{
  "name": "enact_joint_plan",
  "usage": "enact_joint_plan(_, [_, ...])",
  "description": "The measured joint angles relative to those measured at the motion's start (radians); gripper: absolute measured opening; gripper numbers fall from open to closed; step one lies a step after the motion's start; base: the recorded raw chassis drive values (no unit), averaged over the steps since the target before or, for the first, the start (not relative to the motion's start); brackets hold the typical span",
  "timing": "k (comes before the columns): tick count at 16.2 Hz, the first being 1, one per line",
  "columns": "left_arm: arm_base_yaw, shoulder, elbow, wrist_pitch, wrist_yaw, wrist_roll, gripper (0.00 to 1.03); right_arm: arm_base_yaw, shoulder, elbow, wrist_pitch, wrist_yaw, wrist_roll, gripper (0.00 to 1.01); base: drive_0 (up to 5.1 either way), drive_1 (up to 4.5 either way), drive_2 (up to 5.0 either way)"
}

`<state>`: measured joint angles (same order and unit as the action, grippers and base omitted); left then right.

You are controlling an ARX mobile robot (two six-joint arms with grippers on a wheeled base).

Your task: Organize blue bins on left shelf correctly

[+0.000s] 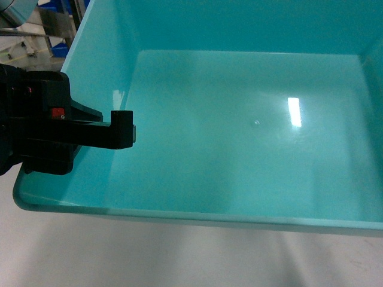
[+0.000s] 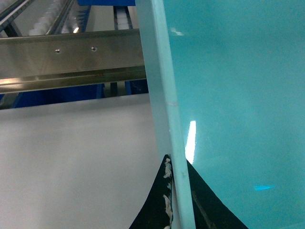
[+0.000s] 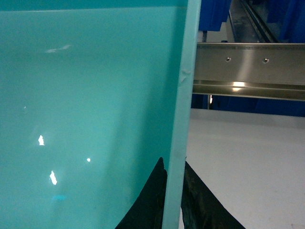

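Note:
One of the blue bins (image 1: 239, 119), a glossy turquoise tub, fills the head view, held up close to the camera with nothing inside. My left gripper (image 1: 118, 130) is shut on its left wall, with one black finger inside the tub. In the left wrist view the left gripper (image 2: 177, 193) pinches the pale rim (image 2: 164, 95) from both sides. In the right wrist view my right gripper (image 3: 172, 193) is shut on the bin's right rim (image 3: 183, 95). The left shelf shows as a steel rail (image 2: 71, 59) ahead of the bin, and the rail (image 3: 248, 62) appears again past the right rim.
White roller tracks (image 2: 47, 19) run back behind the steel rail. Royal-blue crates (image 3: 214, 14) sit on and under the rack. A pale table top (image 2: 71, 157) lies below the bin on both sides. Metal framing (image 1: 36, 36) shows at the head view's top left.

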<state>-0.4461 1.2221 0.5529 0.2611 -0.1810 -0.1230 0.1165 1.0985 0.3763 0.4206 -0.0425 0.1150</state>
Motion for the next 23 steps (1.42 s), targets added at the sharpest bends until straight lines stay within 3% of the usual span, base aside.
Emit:
enact_joint_plan(11, [0.000,0.000,0.000,-0.002,0.000,0.000,0.02,0.000,0.000,0.000,-0.001,0.000,0.000,0.08,-4.8,0.90,3.6])
enact_joint_plan(23, [0.000,0.000,0.000,-0.002,0.000,0.000,0.02,0.000,0.000,0.000,-0.001,0.000,0.000,0.07,-4.9,2.51,2.5])
